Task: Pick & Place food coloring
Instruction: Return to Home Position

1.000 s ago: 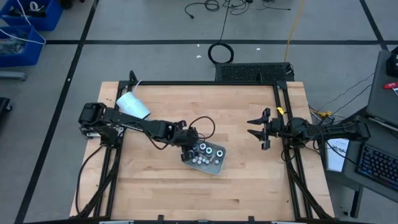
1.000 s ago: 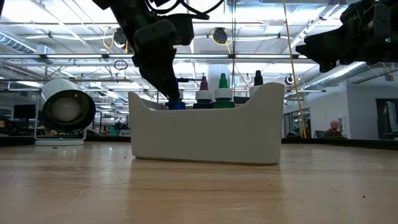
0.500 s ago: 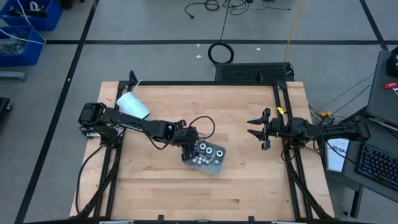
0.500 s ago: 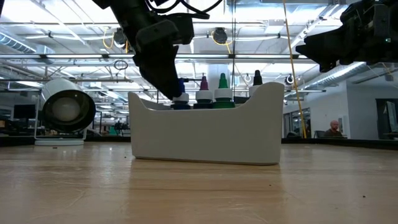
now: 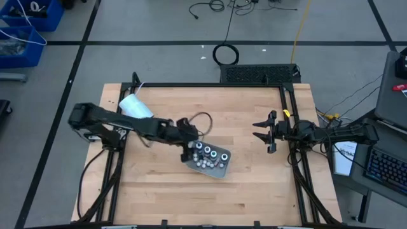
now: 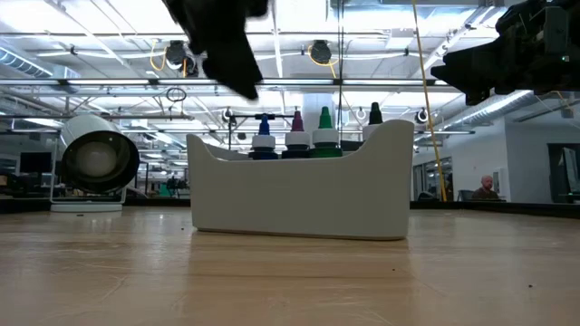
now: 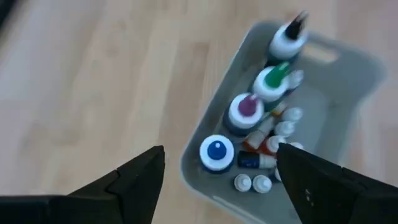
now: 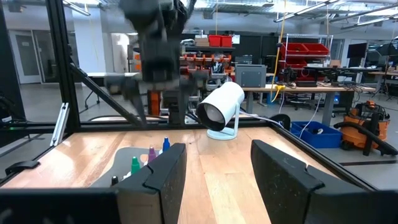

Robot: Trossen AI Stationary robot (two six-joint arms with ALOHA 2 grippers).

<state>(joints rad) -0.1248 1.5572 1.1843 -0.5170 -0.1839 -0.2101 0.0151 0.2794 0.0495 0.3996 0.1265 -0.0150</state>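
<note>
Four food coloring bottles (image 7: 244, 109) stand upright in a row inside the grey bin (image 6: 299, 195). In order the tips are blue, purple, green and black, all showing above the bin's rim in the low view. The blue bottle (image 7: 216, 151) is at the end of the row nearest the left gripper. Smaller capped items (image 7: 273, 134) lie on the bin floor beside the row; their kind is not legible. The bin sits near the middle of the table (image 5: 254, 191).

Left gripper (image 5: 190, 145): above the bin's left end, apart from rim and bottle tips in the low view. Its fingers (image 7: 134, 177) are spread wide with nothing between them. The wrist view looks down on the blue bottle, centred between the two fingers.

Right gripper (image 5: 256, 130): at the table's right side, well apart from the bin. Its fingers (image 8: 155, 177) are apart and empty. It is waiting.

Judgement: placement looks complete, so the step in hand is the left arm's retreat to rest.
- Gain height first, then swing back toward the left edge, so neither finger clips the blue tip or the bin wall.
- Keep the fingers spread until clear of the row.
- A white lamp stands near the left arm's base. The folding elbow should pass beside it, not through it.
- A slow, smooth retraction is preferred, because a knock to the bin could topple the row.
</note>
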